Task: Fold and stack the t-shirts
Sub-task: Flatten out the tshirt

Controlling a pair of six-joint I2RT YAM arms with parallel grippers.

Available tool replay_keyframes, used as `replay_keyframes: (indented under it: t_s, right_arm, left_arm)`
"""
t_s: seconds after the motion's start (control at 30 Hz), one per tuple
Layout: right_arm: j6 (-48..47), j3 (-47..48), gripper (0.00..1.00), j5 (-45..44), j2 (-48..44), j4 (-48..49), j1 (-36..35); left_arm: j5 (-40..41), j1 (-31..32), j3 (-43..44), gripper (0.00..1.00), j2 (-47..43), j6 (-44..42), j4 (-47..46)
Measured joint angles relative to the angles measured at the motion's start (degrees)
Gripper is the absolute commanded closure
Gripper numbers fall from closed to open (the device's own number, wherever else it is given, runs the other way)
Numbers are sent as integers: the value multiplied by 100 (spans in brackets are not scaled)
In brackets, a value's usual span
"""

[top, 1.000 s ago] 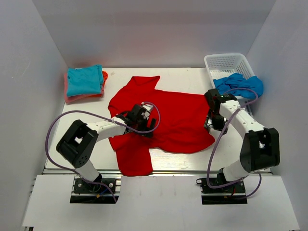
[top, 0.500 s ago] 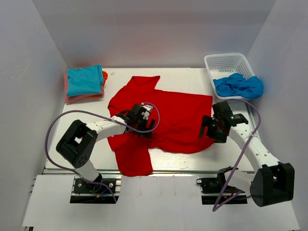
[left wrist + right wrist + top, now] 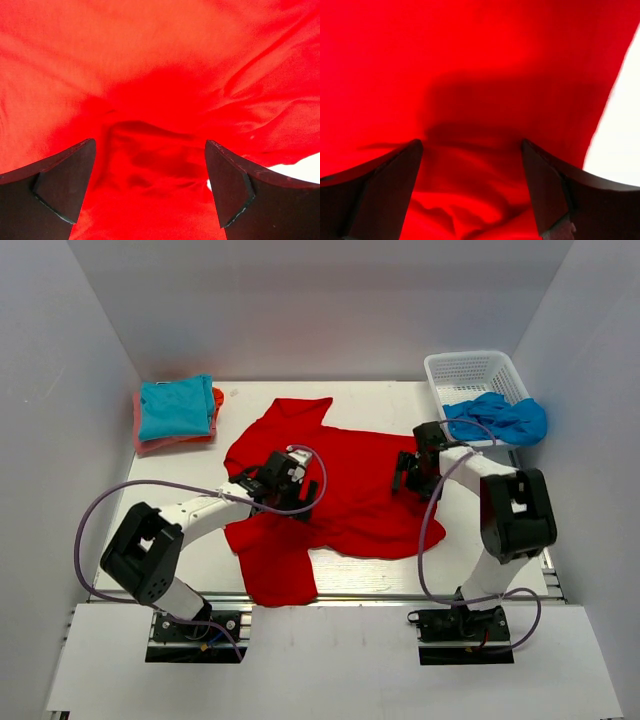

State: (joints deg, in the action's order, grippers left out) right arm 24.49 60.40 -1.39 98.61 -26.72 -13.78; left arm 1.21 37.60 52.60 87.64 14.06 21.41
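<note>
Left gripper (image 3: 150,185) and right gripper (image 3: 472,185) both gape, gripping nothing, large bright red soft cloth t-shirt (image 3: 360,500) spread right under and between each pair of fingers; best bet I'd say: press down, catch the raised wrinkle between the tips, close both together, avoid dragging cloth sideways.

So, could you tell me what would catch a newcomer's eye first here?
The big red t-shirt lies spread in the middle, the left gripper and right gripper open over it. A folded turquoise shirt sits far left; a white basket far right has blue cloth spilling over its rim.
</note>
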Motion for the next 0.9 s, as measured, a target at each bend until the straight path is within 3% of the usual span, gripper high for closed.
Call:
replay_keyframes:
  t_s: [0.17, 0.37, 0.53, 0.7, 0.9]
  right_arm:
    - [166, 946, 14, -334, 828, -243, 26]
    - [129, 3303, 13, -599, 2424, -686, 157]
    - [-201, 5211, 12, -428, 3650, -468, 293]
    - [-459, 5036, 10, -450, 3462, -278, 319]
    - [-745, 3338, 10, -487, 1705, -35, 302]
  left_arm:
    - [116, 0, -260, 0, -55, 138, 173]
    - [310, 0, -420, 0, -313, 297, 398]
    - [516, 0, -612, 0, -693, 350, 431]
    - [680, -7, -649, 0, -728, 444, 479]
    - [907, -83, -398, 0, -520, 562, 509]
